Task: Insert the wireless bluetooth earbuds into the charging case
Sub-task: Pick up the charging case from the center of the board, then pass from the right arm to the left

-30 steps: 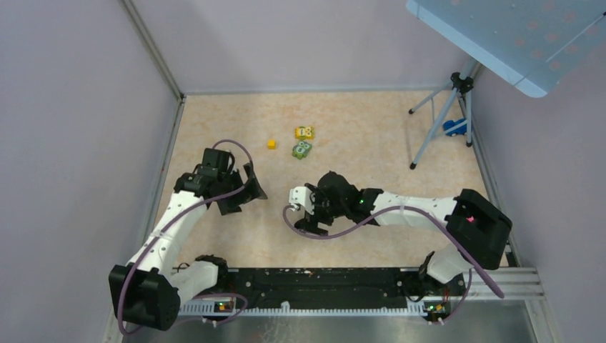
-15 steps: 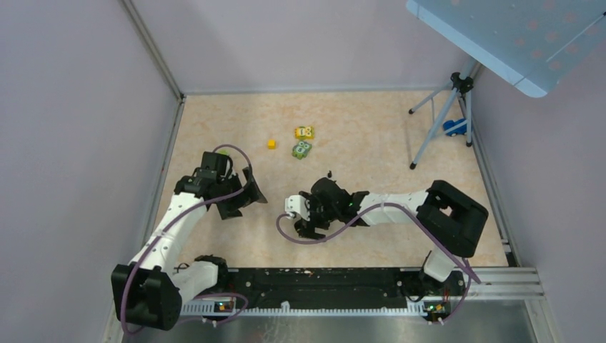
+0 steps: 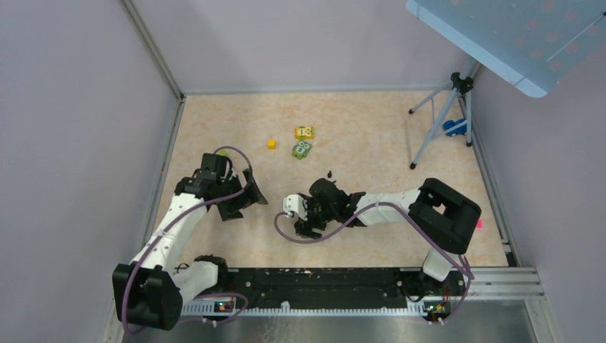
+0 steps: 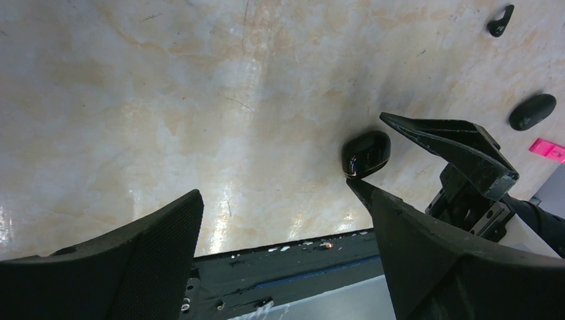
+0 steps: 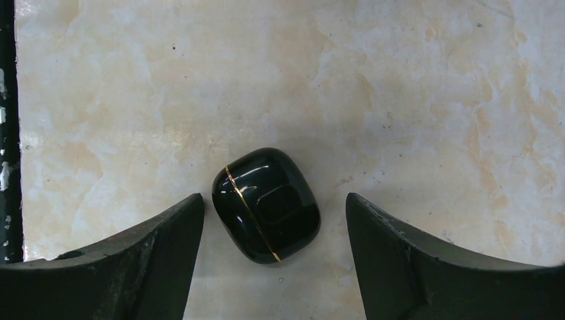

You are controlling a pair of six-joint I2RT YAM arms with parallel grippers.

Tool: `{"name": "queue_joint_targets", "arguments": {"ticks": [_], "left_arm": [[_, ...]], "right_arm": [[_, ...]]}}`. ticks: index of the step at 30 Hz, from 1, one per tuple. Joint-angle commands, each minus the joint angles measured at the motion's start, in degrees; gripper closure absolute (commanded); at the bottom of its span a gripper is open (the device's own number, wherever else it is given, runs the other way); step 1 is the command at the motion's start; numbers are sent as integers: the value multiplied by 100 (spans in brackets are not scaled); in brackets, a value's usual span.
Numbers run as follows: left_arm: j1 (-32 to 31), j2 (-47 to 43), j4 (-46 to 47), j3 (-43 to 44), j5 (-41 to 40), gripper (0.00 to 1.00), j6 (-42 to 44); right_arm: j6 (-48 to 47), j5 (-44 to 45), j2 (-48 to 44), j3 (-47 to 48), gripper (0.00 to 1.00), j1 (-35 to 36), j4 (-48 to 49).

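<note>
The charging case [image 5: 266, 205] is a closed glossy black puck with a thin gold seam, lying on the table. My right gripper [image 5: 273, 200] is open, with a finger on each side of the case and neither touching it. In the top view the right gripper [image 3: 303, 219] covers the case. The case also shows in the left wrist view [image 4: 365, 153]. One earbud [image 4: 500, 20] lies beyond it and also shows in the top view [image 3: 329, 174]. A second small black oval piece [image 4: 533, 111] lies nearby. My left gripper [image 4: 273, 193] is open and empty, left of the case.
Yellow and green toy blocks [image 3: 303, 141] and a small yellow cube [image 3: 271, 143] lie toward the back. A tripod [image 3: 439, 118] stands at the back right. A pink tag [image 4: 550, 150] lies near the right arm. The black base rail [image 3: 321, 279] runs along the near edge.
My right arm has folded in and its gripper has shifted slightly left over the case. The left arm has barely moved.
</note>
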Motion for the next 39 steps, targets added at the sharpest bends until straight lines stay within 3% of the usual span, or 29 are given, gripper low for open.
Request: {"name": "queue_joint_targets", "arguments": {"ticks": [1,5,10,16,23,32,39], "left_arm": [[42,-35,232,-31,165,1,73],[43,-31,259,-57,235,1,94],[43,-76,534,-216,759,1,166],[38,-125,1160,-405,1633,1,-34],[25,-454,2499,-808,2674,1,-467],[-204,-101,2891,-909,3061,2,-318],[-549,170,3223,-962,3156,17,-517]], "right_arm": [[198,-49,39,-33,26,67,224],[434,-2,-43,-110,41,73,351],[1006,186,-301,-350,53,69,766],[2357,1043,-826,-765,56,73,1852],[4156,2206,-1454,-1641,59,115,3953],[4423,2582,-1140,-2035,57,466,5474],[4425,2417,-1021,-1931,57,518,5620]]}}
